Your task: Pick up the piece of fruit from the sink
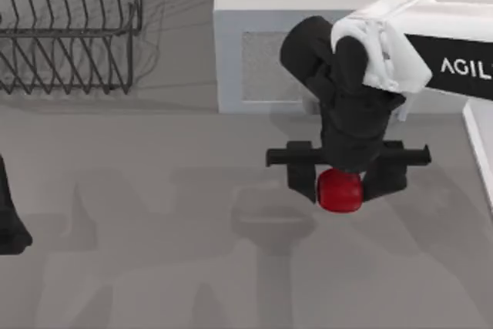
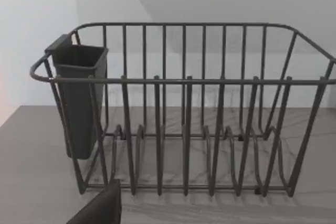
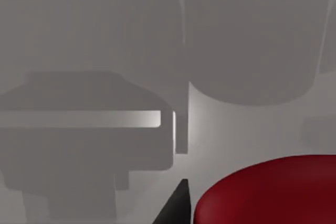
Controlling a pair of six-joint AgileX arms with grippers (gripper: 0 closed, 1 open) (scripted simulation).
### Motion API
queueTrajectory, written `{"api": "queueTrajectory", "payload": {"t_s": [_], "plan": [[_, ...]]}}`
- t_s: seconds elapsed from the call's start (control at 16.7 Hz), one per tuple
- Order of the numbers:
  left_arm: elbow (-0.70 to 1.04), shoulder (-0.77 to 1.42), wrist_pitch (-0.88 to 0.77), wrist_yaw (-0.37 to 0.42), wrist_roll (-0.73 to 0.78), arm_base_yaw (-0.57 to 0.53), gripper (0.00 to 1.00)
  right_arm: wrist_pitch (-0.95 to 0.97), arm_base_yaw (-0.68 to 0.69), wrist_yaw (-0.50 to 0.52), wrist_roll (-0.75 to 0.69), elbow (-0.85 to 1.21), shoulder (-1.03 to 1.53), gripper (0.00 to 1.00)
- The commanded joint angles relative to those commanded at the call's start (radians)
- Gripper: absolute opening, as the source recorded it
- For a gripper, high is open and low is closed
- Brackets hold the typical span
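Observation:
The piece of fruit (image 1: 340, 193) is a small, glossy red lump to the right of the middle of the grey surface. My right gripper (image 1: 343, 181) points down over it, and its two black fingers (image 1: 302, 179) press against the fruit's sides, shut on it. The right wrist view has the red fruit (image 3: 273, 192) close up beside a dark fingertip (image 3: 176, 208), with the gripper's shadow on the grey floor below. My left gripper (image 1: 9, 225) stays parked at the far left edge.
A white box-shaped microwave (image 1: 254, 36) stands at the back, just behind the right arm. A wire dish rack (image 1: 69, 28) sits at the back left, and its dark cutlery holder (image 2: 79, 98) hangs on one end. A white rim (image 1: 481, 152) runs along the right edge.

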Motion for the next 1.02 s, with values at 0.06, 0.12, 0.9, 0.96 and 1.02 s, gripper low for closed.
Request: {"api": "queueTrajectory", "payload": {"t_s": [0.06,0.12,0.9,0.96,1.02], "plan": [[0.000,0.000,0.000,0.000,0.000,0.000,1.00,0.000,0.000,0.000,0.000,0.000,0.000,0.00],[0.000,0.000,0.000,0.000,0.000,0.000,1.00,0.000,0.000,0.000,0.000,0.000,0.000,0.00],[0.000,0.000,0.000,0.000,0.000,0.000,1.00,0.000,0.000,0.000,0.000,0.000,0.000,0.90],[0.000,0.000,0.000,0.000,0.000,0.000,1.00,0.000,0.000,0.000,0.000,0.000,0.000,0.98],[0.000,0.000,0.000,0.000,0.000,0.000,1.00,0.000,0.000,0.000,0.000,0.000,0.000,1.00]]}}
